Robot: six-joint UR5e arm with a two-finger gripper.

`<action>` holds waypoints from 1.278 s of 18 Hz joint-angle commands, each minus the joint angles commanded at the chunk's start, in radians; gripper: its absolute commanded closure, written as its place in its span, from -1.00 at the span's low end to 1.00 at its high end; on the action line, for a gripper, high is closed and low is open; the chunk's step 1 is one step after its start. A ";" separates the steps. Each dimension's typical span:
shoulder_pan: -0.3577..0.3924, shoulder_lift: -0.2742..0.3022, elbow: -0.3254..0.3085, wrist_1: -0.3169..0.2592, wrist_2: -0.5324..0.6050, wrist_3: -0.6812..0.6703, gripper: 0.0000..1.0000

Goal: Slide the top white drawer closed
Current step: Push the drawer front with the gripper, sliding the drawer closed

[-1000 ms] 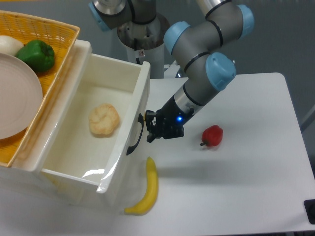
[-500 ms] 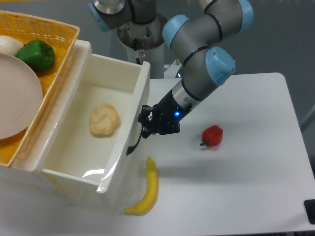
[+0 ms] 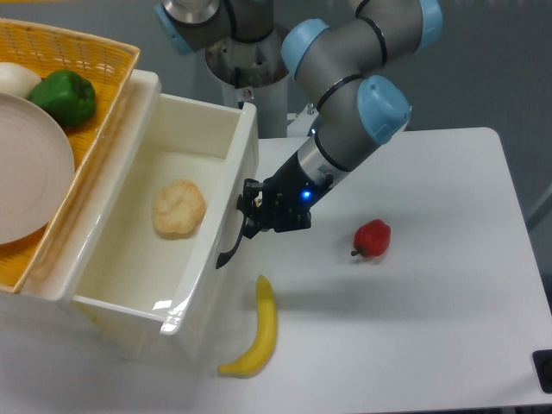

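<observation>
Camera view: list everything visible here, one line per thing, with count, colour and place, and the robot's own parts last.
top drawer: 1, white, pulled open at left, black handle on its front
bun: 1, pale tan, inside the top drawer
basket: 1, yellow wicker, top left
plate: 1, pale, in the basket
green pepper: 1, green, in the basket above the plate
white item: 1, white, at the basket's left edge, kind unclear
banana: 1, yellow, on the table in front of the drawer
red pepper: 1, red, on the table right of the tool
table: 1, white
arm: 1, grey with blue joints, reaching from the top
tool: 1, black, at the drawer handle
</observation>
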State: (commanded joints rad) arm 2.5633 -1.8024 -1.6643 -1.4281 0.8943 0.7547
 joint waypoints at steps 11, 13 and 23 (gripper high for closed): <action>-0.018 0.021 -0.028 0.000 0.000 0.000 0.98; -0.028 0.023 -0.028 0.000 0.000 0.000 0.98; -0.057 0.029 -0.032 -0.009 0.000 -0.002 0.97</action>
State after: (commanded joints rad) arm 2.5066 -1.7733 -1.6966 -1.4373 0.8943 0.7532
